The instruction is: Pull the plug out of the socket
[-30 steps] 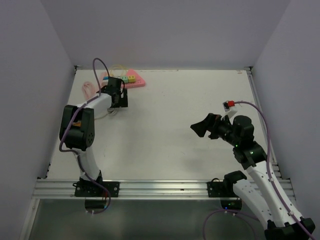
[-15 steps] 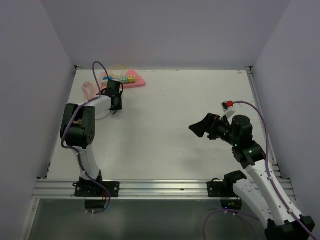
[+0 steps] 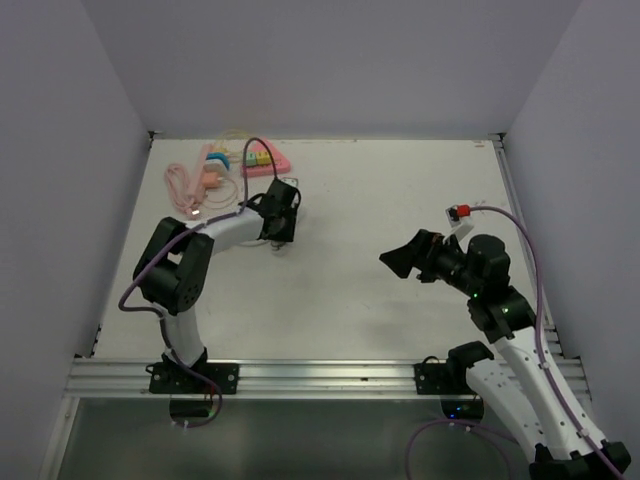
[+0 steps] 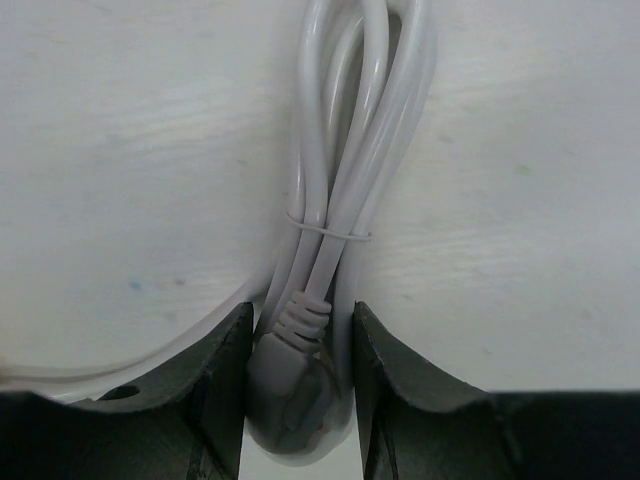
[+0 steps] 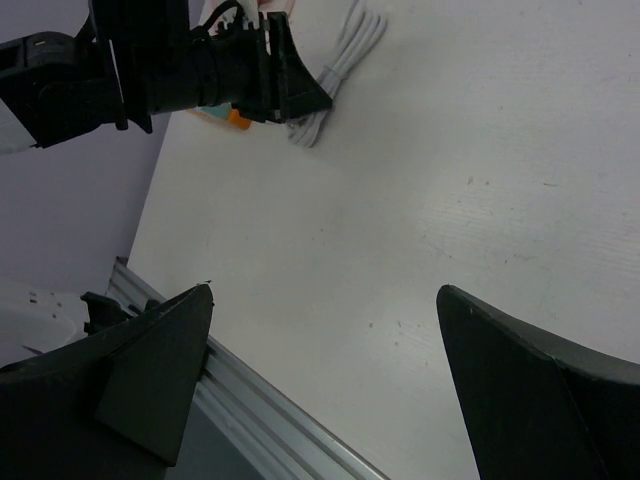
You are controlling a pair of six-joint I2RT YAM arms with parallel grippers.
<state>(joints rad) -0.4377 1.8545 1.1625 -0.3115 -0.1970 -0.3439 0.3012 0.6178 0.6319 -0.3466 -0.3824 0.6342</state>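
Clamping left gripper: it is pinching the white plug between its two dark fingers, which are pressing on either side of the plug body.
White plug: it is sitting low in the grip, its ribbed collar pointing out past the fingertips; it is lying apart from the pink socket strip, on that strip's near side and a little to its right.
Cord bundle: it is running straight out from the plug in long folded loops over the table, and a thin tie is cinching the loops together just beyond the collar.
Pink cord: it is lying coiled just left of the socket strip.
Right gripper: it is hanging spread wide with nothing between its fingers, well apart from the socket strip, far to its right and nearer the arm bases.
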